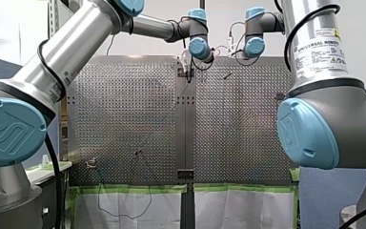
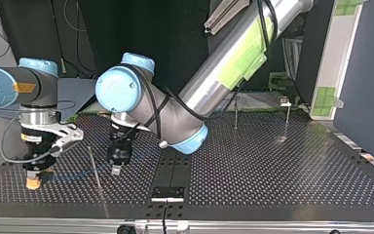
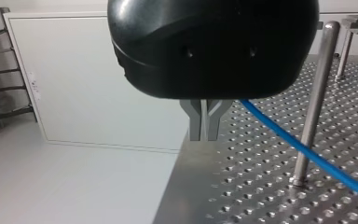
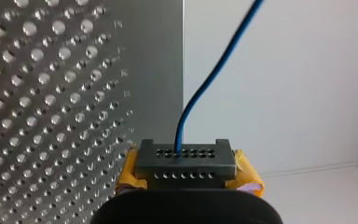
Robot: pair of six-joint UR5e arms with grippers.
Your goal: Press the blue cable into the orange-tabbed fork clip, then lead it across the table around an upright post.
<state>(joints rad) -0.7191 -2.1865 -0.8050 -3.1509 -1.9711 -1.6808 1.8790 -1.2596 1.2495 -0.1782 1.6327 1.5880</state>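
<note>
Cable point(image 3: 303, 148): thin, blue, seen stretched low over the perf. table point(image 3: 242, 186), run diag. past the post point(image 3: 316, 100) and crossed w/ it near its base; contact can't be told. Post: slim bare metal rod, stood in the table. Elsewhere the cable is pinched in the right gripper point(image 4: 184, 163) and curved up away from it.

Left tool point(image 3: 204, 132), right tool point(image 4: 186, 164) closed.

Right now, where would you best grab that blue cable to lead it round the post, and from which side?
Probably the straight stretch of the blue cable beside the upright post, coming down from above with the jaws astride it. It is thin and seems to run taut just over the table, so a pinch across it should hold. My right gripper is shut on another part of it.
</note>
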